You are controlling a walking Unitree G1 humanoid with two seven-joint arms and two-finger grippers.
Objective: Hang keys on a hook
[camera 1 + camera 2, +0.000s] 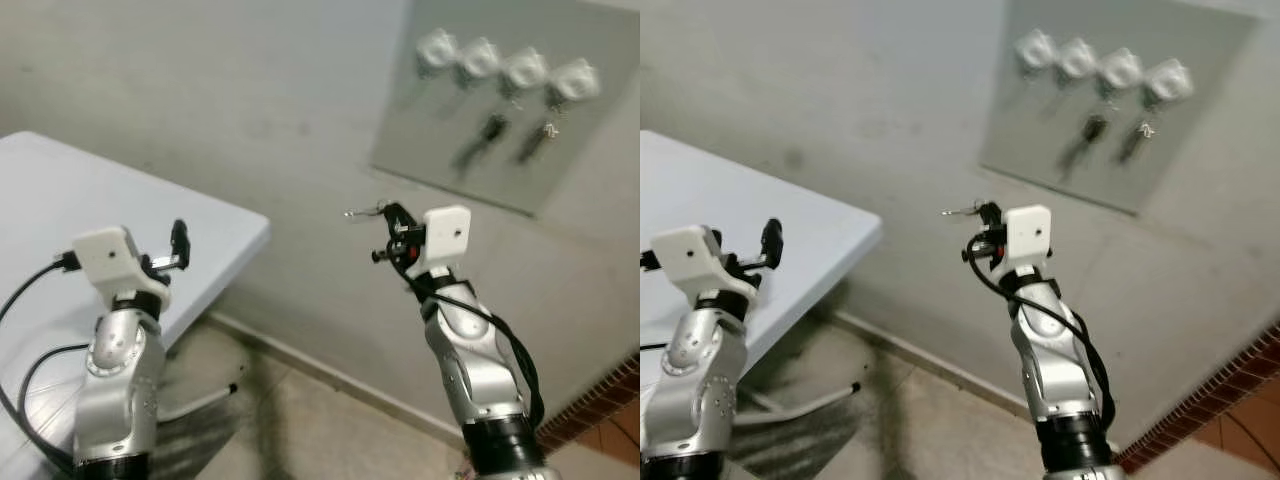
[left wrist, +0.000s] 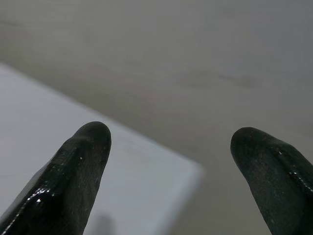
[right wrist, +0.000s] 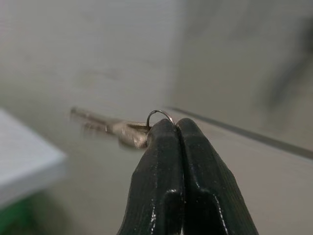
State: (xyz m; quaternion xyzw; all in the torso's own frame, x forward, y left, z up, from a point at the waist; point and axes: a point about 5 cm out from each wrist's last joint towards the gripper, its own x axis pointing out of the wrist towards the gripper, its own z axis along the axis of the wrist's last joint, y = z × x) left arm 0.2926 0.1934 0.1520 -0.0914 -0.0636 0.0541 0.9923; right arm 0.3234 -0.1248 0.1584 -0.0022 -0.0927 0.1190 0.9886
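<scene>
**Right gripper holds keys up near the hook board**

Right gripper (image 3: 177, 128) raised in front of the wall, fingers pressed tight together on the ring of the keys (image 3: 117, 129). Keys stick out sideways from the fingertips toward the robot's left, roughly level, blurred in the wrist view. In the head views the keys (image 1: 365, 211) sit at the top of the right arm, below and to the left of the board, well apart from it.

Grey board (image 1: 440, 160) on the wall, upper right of the scene. Four white hooks (image 1: 508, 65) in a row along its top. Two dark key bunches (image 1: 490, 132) hang from the two hooks on the right side; the two left hooks look bare, though blur makes it hard to be sure.

Left gripper (image 2: 168, 147) held up over the corner of the white table (image 1: 60, 200), fingers spread apart, nothing between them. Wrist view looks past the fingers (image 2: 83, 166) at the table edge and the plain wall.

Table stands on the robot's left, against the wall. Tiled floor (image 1: 330, 430) below, a strip of brick (image 1: 600, 400) at the lower right.
</scene>
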